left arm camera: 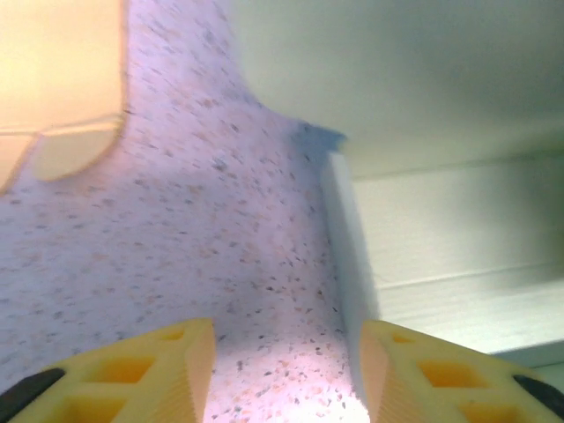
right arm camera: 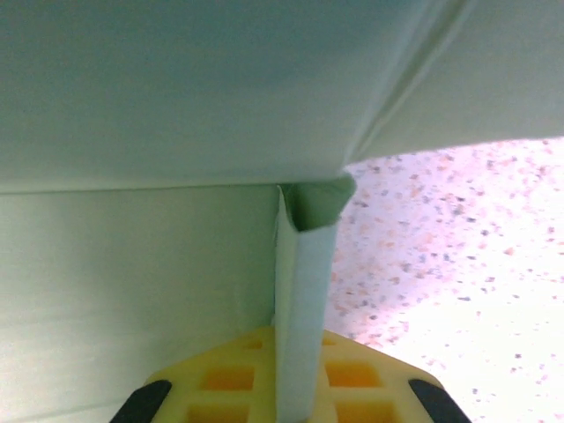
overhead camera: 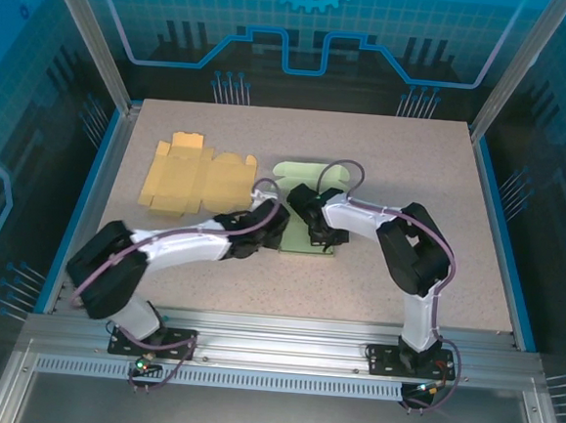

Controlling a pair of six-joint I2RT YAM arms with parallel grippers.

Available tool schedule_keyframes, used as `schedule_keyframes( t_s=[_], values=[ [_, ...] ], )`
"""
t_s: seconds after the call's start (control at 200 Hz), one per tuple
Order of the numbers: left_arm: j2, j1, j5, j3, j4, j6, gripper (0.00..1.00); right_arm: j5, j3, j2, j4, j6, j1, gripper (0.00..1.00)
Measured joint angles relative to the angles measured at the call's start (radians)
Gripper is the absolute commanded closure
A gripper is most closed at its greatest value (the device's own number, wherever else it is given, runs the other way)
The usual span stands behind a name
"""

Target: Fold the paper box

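The pale green paper box (overhead camera: pixel 300 177) lies half-folded at the table's middle, with both grippers meeting at its near edge. My right gripper (right arm camera: pixel 295 388) is shut on an upright folded side wall (right arm camera: pixel 304 282) of the box, pinched between its yellow fingers. In the top view the right gripper (overhead camera: pixel 325 236) sits over the box's near right part. My left gripper (left arm camera: pixel 286 370) stands open just left of the box, with bare table between its fingers (left arm camera: pixel 150 370). The box's left wall (left arm camera: pixel 344 238) rises beside its right finger. In the top view the left gripper (overhead camera: pixel 272 222) is at the box's near left corner.
A flat tan cardboard blank (overhead camera: pixel 193 175) lies unfolded to the left of the green box, its rounded flap (left arm camera: pixel 53 79) showing in the left wrist view. The speckled table (overhead camera: pixel 442 185) has free room on the right and near side.
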Motion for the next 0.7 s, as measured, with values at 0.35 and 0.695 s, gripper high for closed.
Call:
schedule_keyframes(
  t_s=[0.35, 0.695],
  values=[
    [-0.489, 0.097, 0.011, -0.258, 0.06, -0.076, 0.21, 0.165, 0.149, 0.154, -0.204, 0.037, 0.051, 1.0],
    [-0.533, 0.106, -0.007, -0.266, 0.05, -0.082, 0.14, 0.258, 0.206, 0.213, -0.308, 0.059, 0.09, 0.63]
  ],
)
